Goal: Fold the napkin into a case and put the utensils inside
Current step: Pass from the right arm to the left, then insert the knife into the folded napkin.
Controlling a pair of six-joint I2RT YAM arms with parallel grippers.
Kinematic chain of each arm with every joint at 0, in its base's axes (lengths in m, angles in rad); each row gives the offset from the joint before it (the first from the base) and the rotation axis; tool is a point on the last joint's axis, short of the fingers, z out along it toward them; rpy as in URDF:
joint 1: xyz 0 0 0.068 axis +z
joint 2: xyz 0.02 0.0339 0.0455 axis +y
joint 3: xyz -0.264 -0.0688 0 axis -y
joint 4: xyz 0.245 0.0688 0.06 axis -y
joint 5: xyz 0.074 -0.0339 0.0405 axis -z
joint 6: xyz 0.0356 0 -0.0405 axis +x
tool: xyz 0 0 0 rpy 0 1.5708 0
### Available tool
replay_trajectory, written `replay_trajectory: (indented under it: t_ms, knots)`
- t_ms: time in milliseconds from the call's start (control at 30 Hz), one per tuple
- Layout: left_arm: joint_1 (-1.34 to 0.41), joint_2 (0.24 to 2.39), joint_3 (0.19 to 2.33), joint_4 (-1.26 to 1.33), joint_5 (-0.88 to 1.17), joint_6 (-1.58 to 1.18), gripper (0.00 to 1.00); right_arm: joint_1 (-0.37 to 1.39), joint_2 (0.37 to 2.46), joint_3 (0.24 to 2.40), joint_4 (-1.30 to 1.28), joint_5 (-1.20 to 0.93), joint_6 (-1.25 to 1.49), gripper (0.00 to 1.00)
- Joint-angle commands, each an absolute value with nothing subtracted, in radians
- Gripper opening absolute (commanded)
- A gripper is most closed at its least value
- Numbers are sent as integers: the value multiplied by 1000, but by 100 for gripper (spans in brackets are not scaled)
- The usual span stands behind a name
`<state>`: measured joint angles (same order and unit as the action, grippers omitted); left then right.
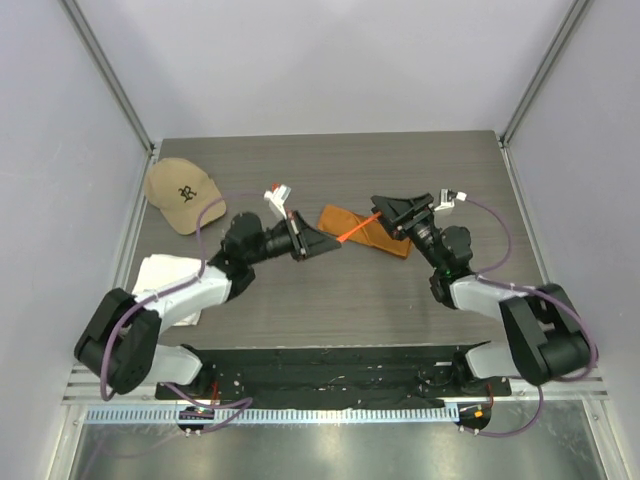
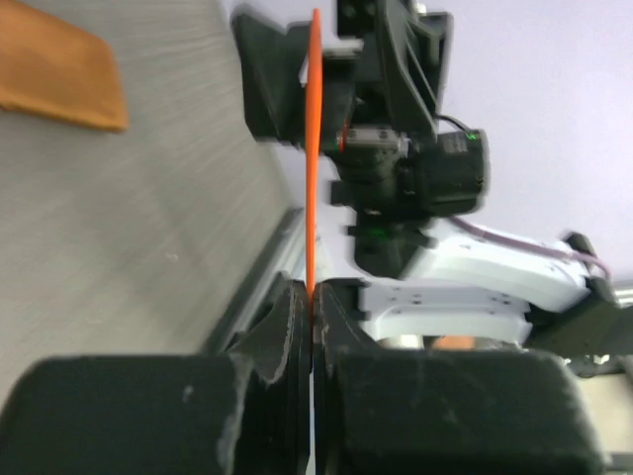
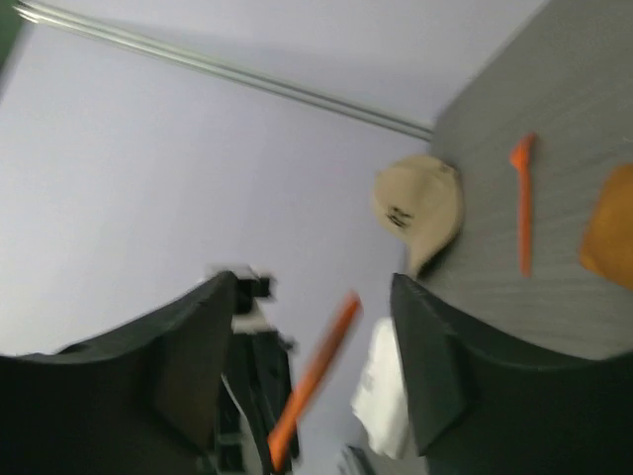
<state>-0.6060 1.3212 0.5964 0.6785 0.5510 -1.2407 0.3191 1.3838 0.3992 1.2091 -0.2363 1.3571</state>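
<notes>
Utensil [image 2: 313,148] clamped in closed left jaws, held above surface [image 1: 400,300], pointing toward right jaws, which stand open near the case [image 1: 382,241].

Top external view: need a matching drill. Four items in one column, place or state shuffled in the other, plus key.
Items
1. tan fabric baseball cap
2. thick white towel
3. rust-orange folded cloth napkin
4. thin bright-orange plastic utensil

Place or state
A. clamped in the left gripper
B. far left corner of the table
C. flat mid-table, by the open right gripper
D. left edge, near side

Pairs: 1-B, 2-D, 3-C, 4-A
</notes>
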Motion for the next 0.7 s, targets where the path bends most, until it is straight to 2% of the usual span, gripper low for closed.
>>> replay_trajectory:
  t_ms: [0,33,67,100,167,200,367,467,500,533,667]
  knots:
    - [-468,1393,849,288,836,-916,0,262,1120,483,664,-308,1071,91]
    - [-428,1405,886,108,879,-850,0,259,1076,523,518,-287,996,98]
    - [-413,1439,953,44,923,-731,0,256,1031,573,242,-223,930,100]
    - [-402,1457,988,-24,946,-653,0,258,1028,675,125,-197,787,100]
    - [-347,1555,1117,-313,986,-521,0,259,1023,739,-98,-97,680,100]
    - [-322,1599,1165,-430,1000,-361,0,256,1023,785,-167,-43,614,100]
    - [-223,1819,1406,-840,1040,-40,0,258,1058,807,-308,-32,545,100]
    - [-196,1925,1536,-936,1030,94,0,224,1152,808,-334,-147,532,100]
    - [-195,1951,1587,-1054,1038,157,0,215,1173,798,-333,-187,534,100]
    - [-190,2001,1629,-1095,1064,238,0,186,1211,792,-334,-242,534,100]
    - [-186,2114,1802,-1166,1066,279,0,161,1246,770,-321,-268,511,100]
